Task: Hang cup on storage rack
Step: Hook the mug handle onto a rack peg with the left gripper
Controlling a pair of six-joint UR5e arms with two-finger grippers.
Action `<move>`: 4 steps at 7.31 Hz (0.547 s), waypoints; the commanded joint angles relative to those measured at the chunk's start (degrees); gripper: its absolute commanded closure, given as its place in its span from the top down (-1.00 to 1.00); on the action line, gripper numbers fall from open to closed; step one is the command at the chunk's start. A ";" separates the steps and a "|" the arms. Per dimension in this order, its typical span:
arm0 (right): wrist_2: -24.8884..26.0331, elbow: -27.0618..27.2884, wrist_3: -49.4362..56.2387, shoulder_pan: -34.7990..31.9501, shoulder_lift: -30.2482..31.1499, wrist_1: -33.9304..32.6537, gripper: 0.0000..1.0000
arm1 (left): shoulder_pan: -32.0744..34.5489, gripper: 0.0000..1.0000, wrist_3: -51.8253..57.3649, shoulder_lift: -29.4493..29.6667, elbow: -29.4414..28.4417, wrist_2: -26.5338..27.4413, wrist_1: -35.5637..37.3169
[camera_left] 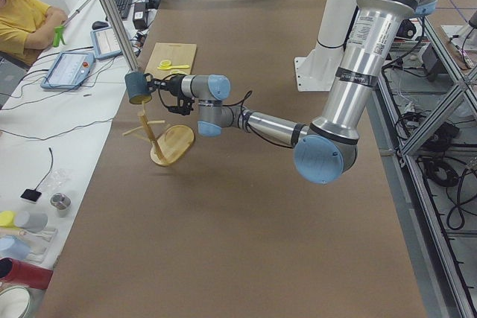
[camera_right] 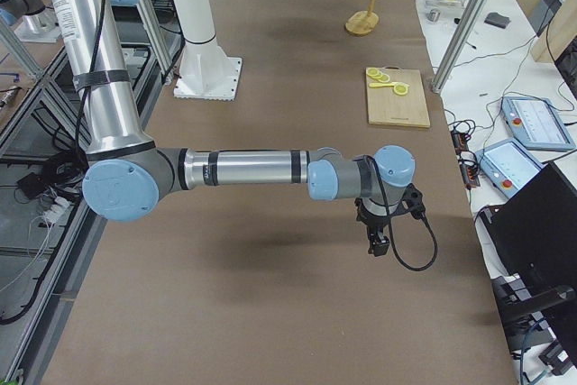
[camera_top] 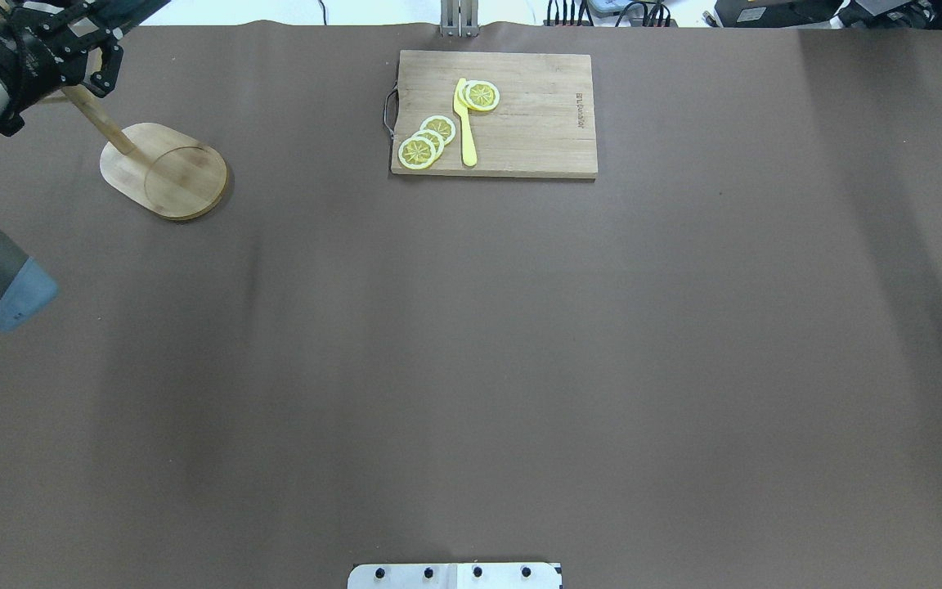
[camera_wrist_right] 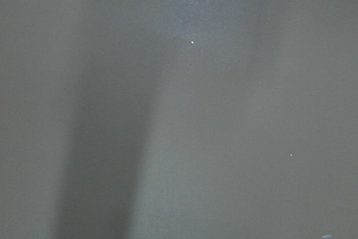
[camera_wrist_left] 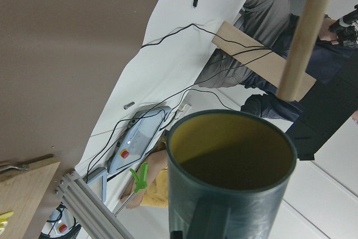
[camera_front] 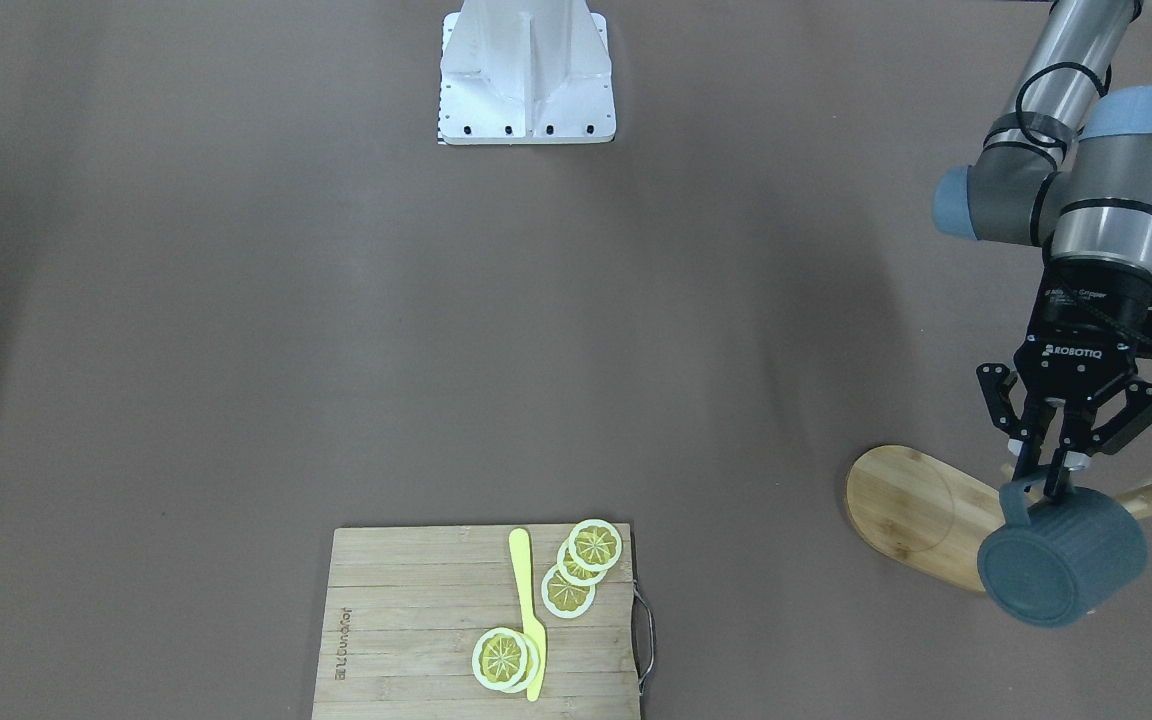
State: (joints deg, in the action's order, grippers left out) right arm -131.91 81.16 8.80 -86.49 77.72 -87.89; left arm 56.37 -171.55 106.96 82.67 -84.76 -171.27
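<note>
While the left gripper (camera_front: pixel 1046 487) pinches the handle of the dark blue-grey ribbed cup (camera_front: pixel 1061 565) btwn its fingers, cup hangs on its side off the desk (camera_top: pixel 471 343), by the top pegs of the wooden oval-base rack (camera_front: pixel 911 510), far left. Right gripper (camera_right: pixel 379 245) over bare desk; fingers: can't tell.

The word ROBOTIQ stands in white letters on the black body of the left gripper (camera_front: pixel 1048 478). A burned-in mark on the wooden cutting board (camera_front: pixel 406 610) is too small to read.
</note>
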 commanded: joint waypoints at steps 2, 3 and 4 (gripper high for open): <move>-0.02 0.66 -0.02 0.01 -0.02 0.00 1.00 | 0.40 -1.00 -4.13 -2.80 0.12 -2.86 -0.99; -0.02 0.75 -0.02 0.01 -0.02 0.00 1.00 | 0.40 -1.00 -4.06 -3.07 0.12 -2.95 -1.08; 0.07 1.10 -0.02 0.01 0.07 0.00 1.00 | 0.40 -1.00 -4.06 -3.94 0.03 -2.95 -2.04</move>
State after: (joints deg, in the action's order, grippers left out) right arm -131.91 81.93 8.79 -86.48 77.71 -87.89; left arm 56.75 -175.41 103.95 82.76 -87.55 -172.43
